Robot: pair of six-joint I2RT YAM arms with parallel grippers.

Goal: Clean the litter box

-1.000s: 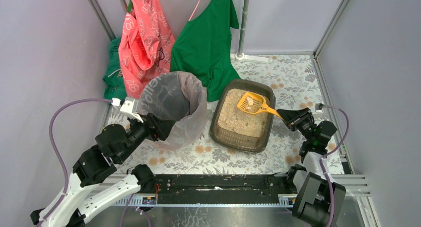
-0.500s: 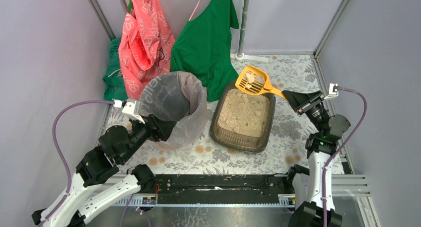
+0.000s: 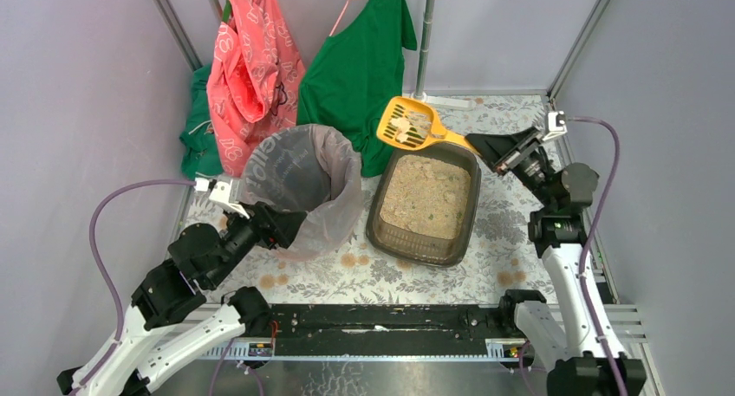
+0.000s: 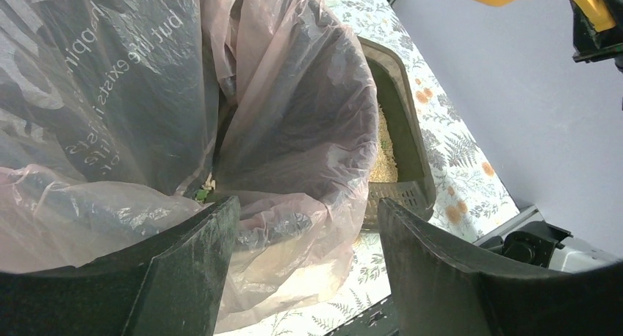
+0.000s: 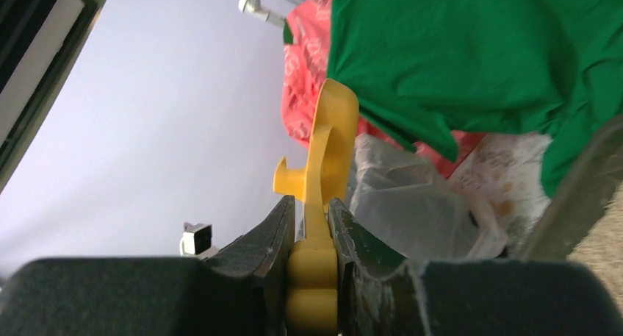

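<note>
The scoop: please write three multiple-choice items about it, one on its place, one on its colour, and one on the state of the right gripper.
1. Where is the scoop?
A. Buried in the litter.
B. In the air by the far end of the litter box.
C. Flat on the table.

2. What colour is it?
A. Blue.
B. White.
C. Yellow.

3. The right gripper is:
A. Shut on the scoop's handle.
B. Open and empty.
C. Shut on a shirt.

Answers:
1 B: the top view shows it held up, not in the box.
2 C: both views show yellow plastic.
3 A: the right wrist view shows the handle pinched between the fingers.
</note>
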